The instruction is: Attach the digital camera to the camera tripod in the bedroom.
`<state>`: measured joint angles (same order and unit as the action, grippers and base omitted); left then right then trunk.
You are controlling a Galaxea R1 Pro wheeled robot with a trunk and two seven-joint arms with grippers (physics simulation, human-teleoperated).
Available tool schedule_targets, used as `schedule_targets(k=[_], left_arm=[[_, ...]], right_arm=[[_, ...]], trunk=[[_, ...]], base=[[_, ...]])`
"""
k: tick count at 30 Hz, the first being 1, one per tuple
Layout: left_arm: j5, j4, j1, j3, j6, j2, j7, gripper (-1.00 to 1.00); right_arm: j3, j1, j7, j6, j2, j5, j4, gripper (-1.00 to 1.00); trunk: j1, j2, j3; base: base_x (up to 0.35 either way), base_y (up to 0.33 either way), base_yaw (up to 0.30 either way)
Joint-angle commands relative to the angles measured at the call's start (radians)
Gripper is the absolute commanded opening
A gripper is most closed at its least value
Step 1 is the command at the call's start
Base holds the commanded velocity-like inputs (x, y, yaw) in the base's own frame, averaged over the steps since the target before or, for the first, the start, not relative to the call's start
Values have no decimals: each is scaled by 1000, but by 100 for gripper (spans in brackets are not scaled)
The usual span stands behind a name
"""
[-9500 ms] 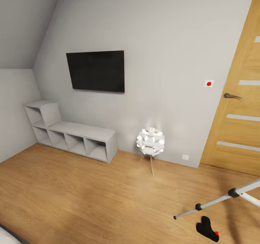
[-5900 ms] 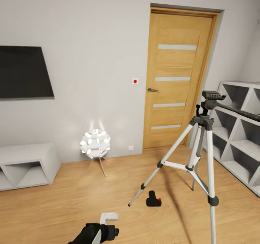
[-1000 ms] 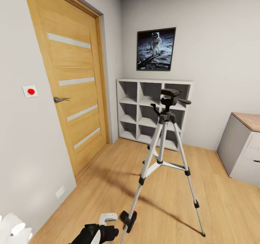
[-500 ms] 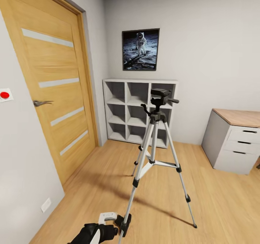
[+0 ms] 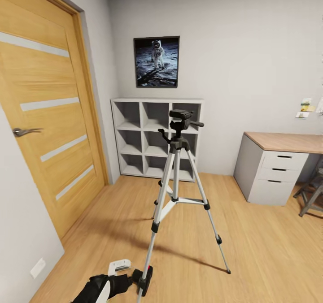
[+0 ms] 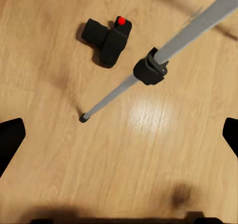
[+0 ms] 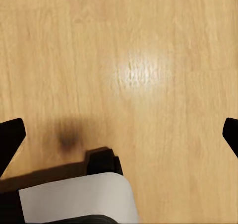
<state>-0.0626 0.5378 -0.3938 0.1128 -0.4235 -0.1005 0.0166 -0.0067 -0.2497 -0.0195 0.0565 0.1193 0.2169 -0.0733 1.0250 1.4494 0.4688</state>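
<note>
- Two grippers, both wide open and empty; the left gripper (image 6: pixel 119 134) hangs over the floor (image 6: pixel 148 149), the right gripper (image 7: pixel 119 129) over bare planks.
- Camera (image 6: pixel 107 38) lies on the floor just beside the near tripod (image 5: pixel 177 177) leg, by its foot.
- Risk: reaching for the camera could knock that leg and tip or shift the tripod.
- Risk: a rounded body lying flat may slip between the fingers.
- Risk: the base rolling closer could hit the spread legs.
- Pan head sits high, so mounting means a long lift.
</note>
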Motion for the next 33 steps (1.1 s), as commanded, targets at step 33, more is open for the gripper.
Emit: schedule_targets(k=[33], left_arm=[[-9,115,-32,189,-110,84,3,100]], right_arm=[[-169,-239,21,-756,170,51,-722,100]], trunk=[[0,1,3]], base=[[0,78,-26]])
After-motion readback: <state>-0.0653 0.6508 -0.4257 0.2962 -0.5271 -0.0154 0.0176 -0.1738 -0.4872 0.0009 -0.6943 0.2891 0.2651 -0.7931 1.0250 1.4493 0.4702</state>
